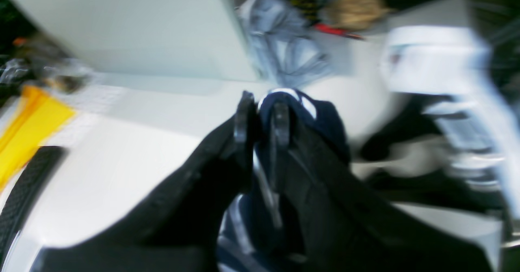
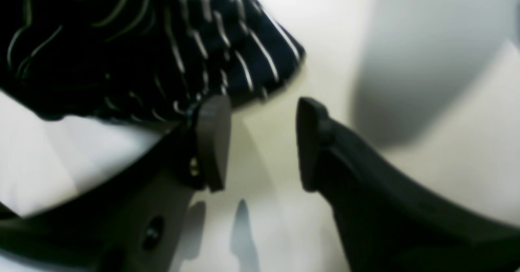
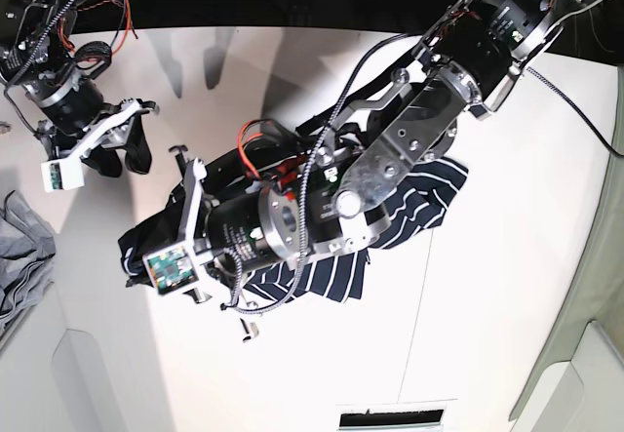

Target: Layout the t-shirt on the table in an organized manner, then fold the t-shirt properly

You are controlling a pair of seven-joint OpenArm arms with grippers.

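Observation:
The dark navy t-shirt with thin white stripes [image 3: 419, 208] lies bunched on the white table [image 3: 487, 334], mostly under my left arm. My left gripper [image 1: 262, 107] is shut on a fold of the navy fabric [image 1: 321, 117]; in the base view this gripper [image 3: 188, 174] is at the shirt's left end. My right gripper [image 2: 262, 113] is open and empty well above the table [image 2: 426, 174], with a striped edge of the shirt [image 2: 227, 48] beside its left finger. In the base view the right gripper [image 3: 125, 149] sits left of the shirt.
A plain light grey garment [image 3: 19, 247] lies at the table's left edge and also shows in the left wrist view [image 1: 280, 48]. A yellow object [image 1: 32, 117] is at that view's left. A thin dark seam [image 3: 419, 315] crosses the table.

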